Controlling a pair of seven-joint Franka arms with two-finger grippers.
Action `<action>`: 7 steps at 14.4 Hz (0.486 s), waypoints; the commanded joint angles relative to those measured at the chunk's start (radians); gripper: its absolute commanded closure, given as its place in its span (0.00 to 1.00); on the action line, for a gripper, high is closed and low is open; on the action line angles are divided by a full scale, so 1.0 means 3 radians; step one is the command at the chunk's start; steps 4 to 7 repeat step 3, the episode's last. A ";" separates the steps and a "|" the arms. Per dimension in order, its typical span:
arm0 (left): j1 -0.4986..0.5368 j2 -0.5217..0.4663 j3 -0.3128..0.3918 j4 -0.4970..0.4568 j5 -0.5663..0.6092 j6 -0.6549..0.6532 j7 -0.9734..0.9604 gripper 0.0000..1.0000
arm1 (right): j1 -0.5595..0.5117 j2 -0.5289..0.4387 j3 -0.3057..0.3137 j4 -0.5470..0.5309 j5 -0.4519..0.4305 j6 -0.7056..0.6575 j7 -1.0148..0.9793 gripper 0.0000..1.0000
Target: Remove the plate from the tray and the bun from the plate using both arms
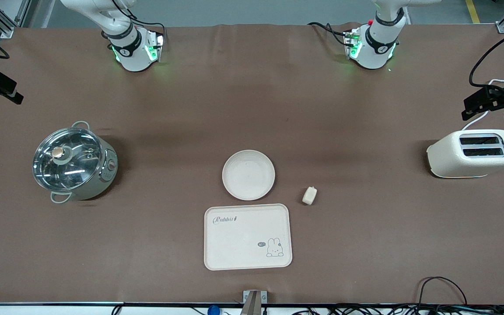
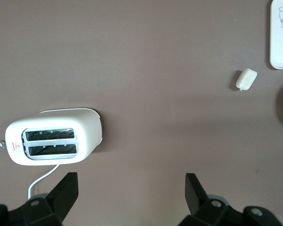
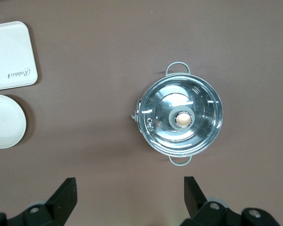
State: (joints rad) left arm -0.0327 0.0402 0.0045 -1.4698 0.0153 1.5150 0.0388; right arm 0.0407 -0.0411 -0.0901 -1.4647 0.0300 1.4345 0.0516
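The round cream plate [image 1: 248,174] lies on the brown table, just farther from the front camera than the cream rabbit tray [image 1: 247,236]. The small pale bun [image 1: 309,195] lies on the table beside the plate, toward the left arm's end. The bun also shows in the left wrist view [image 2: 246,79], and the plate in the right wrist view [image 3: 4,121]. My left gripper [image 2: 131,190] is open and empty, high over bare table near the toaster. My right gripper [image 3: 130,195] is open and empty, high over bare table near the pot. Both grippers show in the front view.
A steel pot with a glass lid [image 1: 75,162] stands toward the right arm's end. A cream toaster [image 1: 474,153] with a white cord stands toward the left arm's end. The arm bases [image 1: 134,48] [image 1: 372,46] stand along the table's edge farthest from the front camera.
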 commanded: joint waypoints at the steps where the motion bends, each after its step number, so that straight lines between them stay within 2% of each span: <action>1: -0.0044 0.0004 0.0021 0.0098 0.0020 0.0002 -0.0017 0.00 | -0.0018 -0.0062 -0.0001 -0.0077 0.0048 0.0004 0.0027 0.00; 3: -0.0039 0.0040 0.0021 0.0220 0.0036 0.0002 -0.0012 0.00 | -0.0023 -0.0062 -0.0001 -0.0077 0.0043 0.0014 0.0027 0.00; 7: -0.0039 0.0040 0.0021 0.0220 0.0036 0.0002 -0.0012 0.00 | -0.0023 -0.0062 -0.0001 -0.0077 0.0043 0.0014 0.0027 0.00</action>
